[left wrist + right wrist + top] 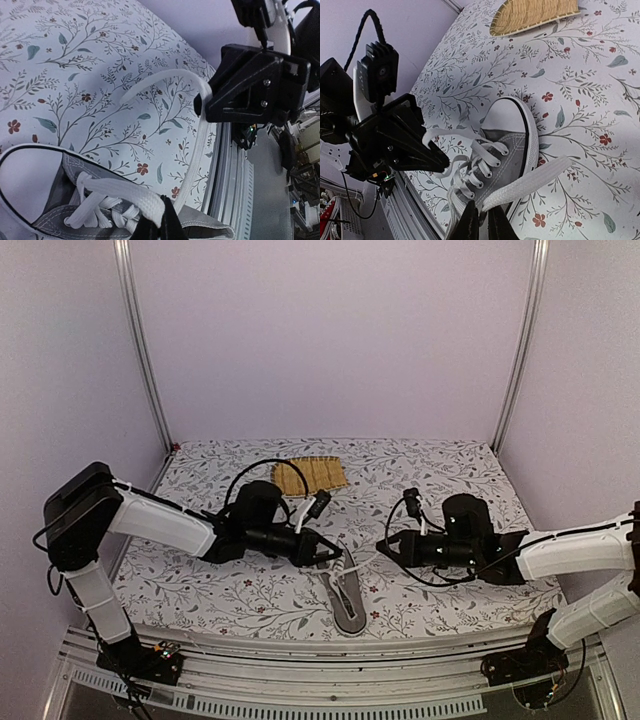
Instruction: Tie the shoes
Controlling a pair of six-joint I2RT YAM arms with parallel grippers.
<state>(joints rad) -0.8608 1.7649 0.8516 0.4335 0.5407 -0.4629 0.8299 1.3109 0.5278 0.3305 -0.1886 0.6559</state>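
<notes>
A: Fingers, left (172, 226)?
B: Pressed together at the bottom centre of the left wrist view, pinching a flat white strand of the laces (150, 207).
A: Fingers, right (470, 222)?
B: Likewise closed, at the bottom centre of the right wrist view, nipping a broad flat strand.
A: Both grippers, top view?
B: Left gripper (337, 558) and right gripper (381, 545) sit tip toward tip at frame centre, near but not touching. A white strand runs between them.
A: Item, sneaker (347, 602)?
B: One piece: grey canvas, white sole and toe cap. It lies at lower centre of the top view, just below the left gripper and close to the near edge of the cloth.
A: Edges?
B: Metal rail (250, 652) along the frame bottom, just past the cloth edge. Pale walls at left, right and rear, with upright metal posts in the rear corners.
A: Room?
B: Floral cloth (200, 585) spreads wide to the lower left and lower right of the sneaker, and again behind the grippers. Woven mat (310, 475) at upper centre, well apart from the sneaker.
</notes>
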